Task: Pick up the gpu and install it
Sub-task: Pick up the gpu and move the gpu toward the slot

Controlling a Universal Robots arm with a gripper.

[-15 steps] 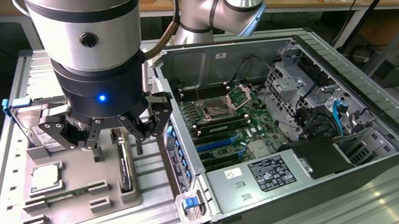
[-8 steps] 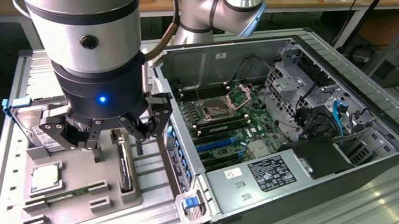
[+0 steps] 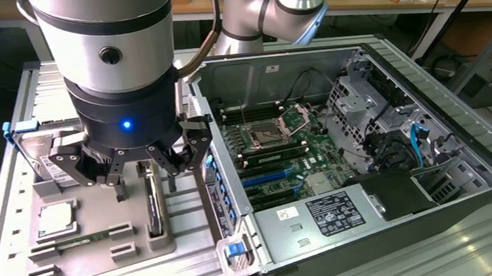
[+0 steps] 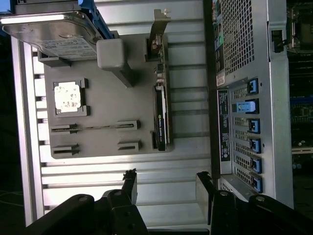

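Observation:
The gpu [image 3: 153,208] stands on its long edge in a slot of the grey holder tray [image 3: 105,254], a slim dark card with its silvery bracket at the far end. In the wrist view the gpu [image 4: 161,115] runs lengthwise along the tray's edge nearest the computer. My gripper [image 3: 143,176] hangs well above the card's near end, open, with nothing between its fingers. In the wrist view the gripper [image 4: 166,182] shows two black fingertips [image 4: 130,180] spread apart, off the card's end.
The open computer case [image 3: 360,135] lies on the exterior view's right, its motherboard with blue slots [image 3: 267,176] exposed. The tray also holds a processor chip [image 3: 57,219], a thin memory stick [image 3: 78,241] and a hard drive [image 3: 41,160]. Workbenches stand behind.

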